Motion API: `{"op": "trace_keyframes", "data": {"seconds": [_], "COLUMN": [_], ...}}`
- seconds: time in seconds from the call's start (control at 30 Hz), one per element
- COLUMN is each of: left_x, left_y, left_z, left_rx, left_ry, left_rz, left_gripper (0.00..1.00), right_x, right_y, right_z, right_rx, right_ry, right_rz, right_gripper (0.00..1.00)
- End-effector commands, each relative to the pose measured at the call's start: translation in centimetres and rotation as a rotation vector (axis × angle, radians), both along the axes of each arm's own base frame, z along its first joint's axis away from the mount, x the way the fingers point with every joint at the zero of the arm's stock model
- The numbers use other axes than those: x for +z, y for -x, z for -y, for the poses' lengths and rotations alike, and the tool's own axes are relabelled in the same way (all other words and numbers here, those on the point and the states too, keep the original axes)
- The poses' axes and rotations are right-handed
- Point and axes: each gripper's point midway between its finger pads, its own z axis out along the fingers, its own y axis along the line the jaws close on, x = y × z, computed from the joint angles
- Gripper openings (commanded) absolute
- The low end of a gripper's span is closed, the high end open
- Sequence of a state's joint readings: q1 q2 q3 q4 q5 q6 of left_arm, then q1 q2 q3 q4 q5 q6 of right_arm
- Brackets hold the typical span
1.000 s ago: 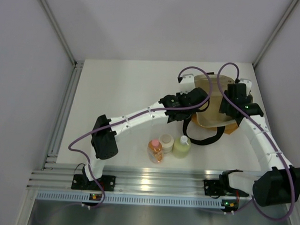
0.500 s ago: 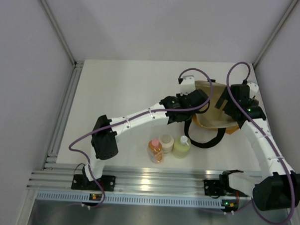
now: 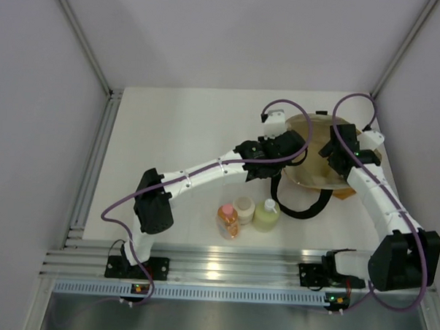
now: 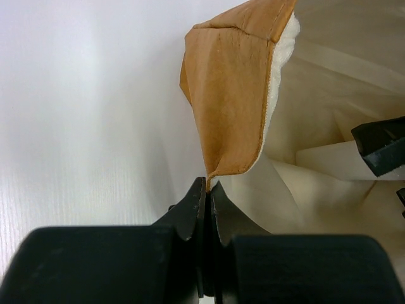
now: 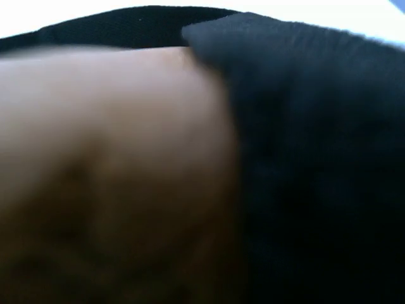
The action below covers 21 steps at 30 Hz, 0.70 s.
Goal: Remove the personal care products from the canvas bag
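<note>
The left arm (image 3: 205, 172) rises from its base at the near left, bends at the elbow and runs its forearm diagonally across the table (image 3: 185, 134) toward the far right. The left gripper (image 4: 207, 190) is clamped on the near-left rim of the bag (image 4: 234, 95). Its fingers are pressed together with a point of orange cloth and cream lining caught between them, and the rim stands lifted with the mouth open.

The right arm (image 3: 382, 205) swings out to the right edge, with its elbow low beside its base. Its forearm runs up and inward, and the wrist is bent over so that the right gripper (image 3: 331, 151) sits at the bag's mouth. The right wrist view shows only blurred orange cloth and black, but those fingers are apart.

The bag lies at the far right of the table, and its black handles (image 3: 298, 205) trail toward the near side. Just left of the handles, three products stand close together in a row: the orange bottle (image 3: 228, 220), the jar (image 3: 243, 208) and the green bottle (image 3: 266, 214)
</note>
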<state>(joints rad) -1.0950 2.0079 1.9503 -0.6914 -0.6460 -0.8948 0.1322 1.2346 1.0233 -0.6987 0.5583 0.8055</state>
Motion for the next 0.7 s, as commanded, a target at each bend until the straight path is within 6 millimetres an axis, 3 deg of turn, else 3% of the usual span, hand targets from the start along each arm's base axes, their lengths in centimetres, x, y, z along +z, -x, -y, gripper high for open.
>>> {"op": "trace_keyframes", "data": {"seconds": [0.0,0.27,0.53,0.6,0.67], "left_x": [1.0,1.6,1.6,1.8,1.9], "left_y": [-0.5,-0.4,-0.4,-0.5,-0.5], "left_z": [0.2,0.9,1.2,1.2,1.2], "left_rx": [0.012,-0.009,-0.021,-0.023,-0.023], "left_ry": [0.009,0.032,0.028,0.030,0.028], "left_rz": [0.025,0.020,0.022,0.025,0.028], "left_gripper": [0.00,0.00,0.00,0.00,0.00], "right_x": [0.4,1.2,-1.4,-2.0,-2.5], "right_y": [-0.7,-1.1,-1.4,-1.1,-0.4], "right_z": [1.6,3.6,4.4,4.5,4.7], "right_rx": [-0.097,-0.249,-0.318,-0.340,-0.360], "right_ry": [0.038,0.078,0.098,0.098,0.102], "right_rz": [-0.007,0.061,0.009,-0.003,-0.001], "right_gripper": [0.99,0.94,0.91,0.87,0.75]}}
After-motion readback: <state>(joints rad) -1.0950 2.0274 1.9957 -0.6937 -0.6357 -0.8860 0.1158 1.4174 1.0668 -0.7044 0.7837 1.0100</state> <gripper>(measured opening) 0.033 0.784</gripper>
